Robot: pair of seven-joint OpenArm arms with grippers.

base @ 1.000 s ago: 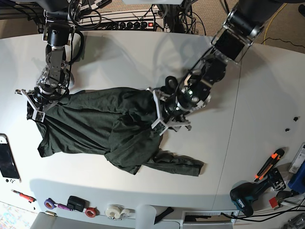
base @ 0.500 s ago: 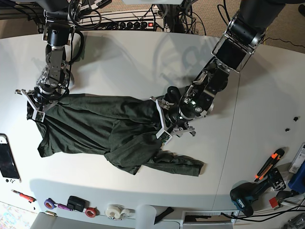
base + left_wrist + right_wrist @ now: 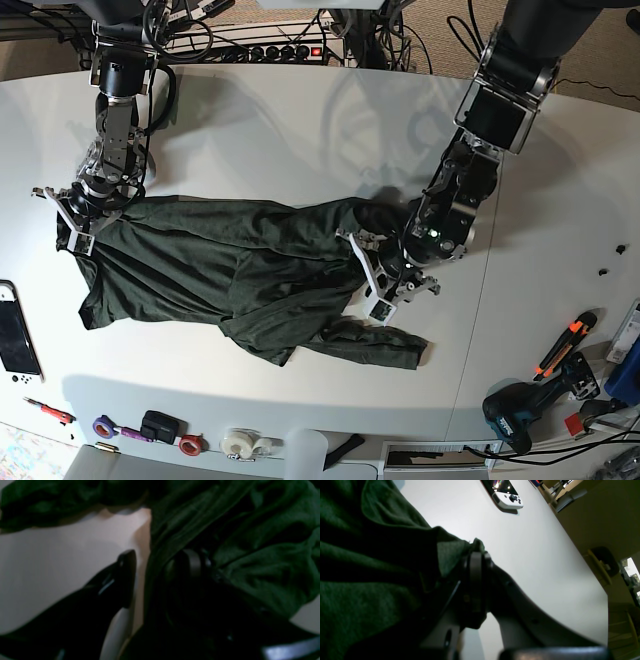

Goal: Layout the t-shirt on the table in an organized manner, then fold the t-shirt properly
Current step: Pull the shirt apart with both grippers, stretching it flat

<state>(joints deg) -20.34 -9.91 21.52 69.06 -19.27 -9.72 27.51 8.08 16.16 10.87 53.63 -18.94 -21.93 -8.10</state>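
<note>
The t-shirt (image 3: 230,275): dark green, heathered, wrinkled; lies across the left-centre of the table (image 3: 300,130), stretched between the two arms. Upper edge runs as a near-straight taut line from the left corner to the right end. Lower edge ragged, with a folded flap and one sleeve (image 3: 375,345) trailing toward the near side.

Right gripper (image 3: 78,222): at the shirt's far-left upper corner; the right wrist view shows its fingers (image 3: 475,585) pressed together on a bunched fold of fabric (image 3: 382,562).

Left gripper (image 3: 385,285): at the shirt's right end, low over the table. In the left wrist view one finger (image 3: 126,572) stands bare over white tabletop, the other (image 3: 190,562) is buried in cloth (image 3: 250,542); whether the cloth is pinched cannot be told.

Open room: wide bare white surface behind the shirt and to the right of the seam (image 3: 490,280).

Near edge: handheld console (image 3: 15,335) at left, tape rolls (image 3: 240,443), drill (image 3: 525,410) at right, all well apart from the fabric.
</note>
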